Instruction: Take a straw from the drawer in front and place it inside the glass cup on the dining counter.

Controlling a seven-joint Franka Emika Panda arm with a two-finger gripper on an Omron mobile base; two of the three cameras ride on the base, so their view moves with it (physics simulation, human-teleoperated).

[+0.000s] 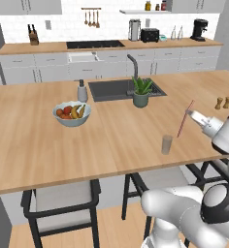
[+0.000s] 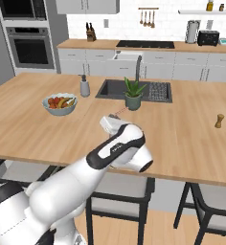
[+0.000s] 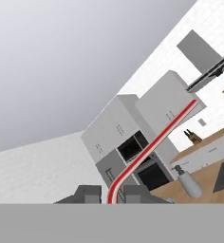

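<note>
My gripper [image 1: 189,114] is shut on the thin red-pink straw [image 1: 185,121] and holds it tilted over the light-wood dining counter [image 1: 39,145]. The straw's lower end hangs just right of the small clear glass cup [image 1: 167,144], about level with its rim; the cup stands near the counter's front edge. In the hand view the straw [image 3: 152,147] rises from between the two fingertips of the gripper [image 3: 113,195], bending just above them. From the right base view my own arm hides the cup, and a short bit of straw [image 2: 119,111] shows past the gripper [image 2: 107,122]. The drawer is open behind the sink.
A fruit bowl [image 1: 72,114] sits left on the counter, a grey soap dispenser [image 1: 82,92] and a potted plant [image 1: 141,92] flank the dark sink [image 1: 116,89]. Two small shakers [image 1: 222,102] stand far right. Black stools [image 1: 63,203] line the front edge.
</note>
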